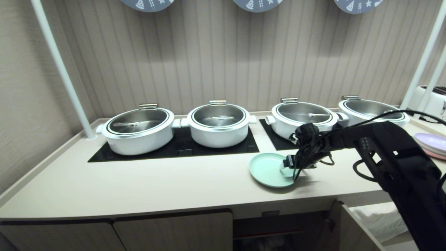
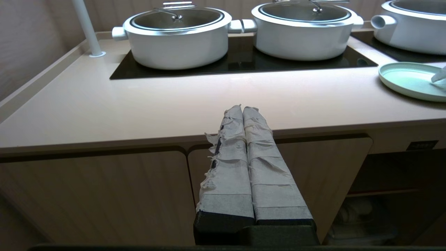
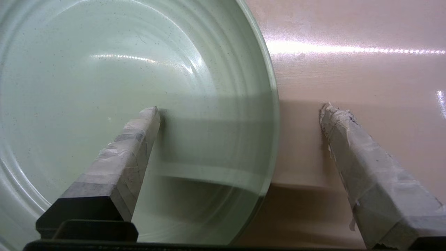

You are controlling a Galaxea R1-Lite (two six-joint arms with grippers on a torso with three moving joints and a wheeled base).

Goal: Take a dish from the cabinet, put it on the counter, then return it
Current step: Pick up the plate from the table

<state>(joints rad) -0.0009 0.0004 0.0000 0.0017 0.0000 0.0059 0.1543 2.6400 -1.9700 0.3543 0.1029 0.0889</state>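
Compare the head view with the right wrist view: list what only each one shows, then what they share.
Only the head view: four white pots on black glass panels, stacked plates at far right, the open cabinet below, and the right arm's whole reach.

Only the right wrist view: the right gripper open, its fingers straddling the dish rim, one over the inside, one over the bare worktop.

Both: the mint-green dish lying on the counter, the right gripper at its edge.
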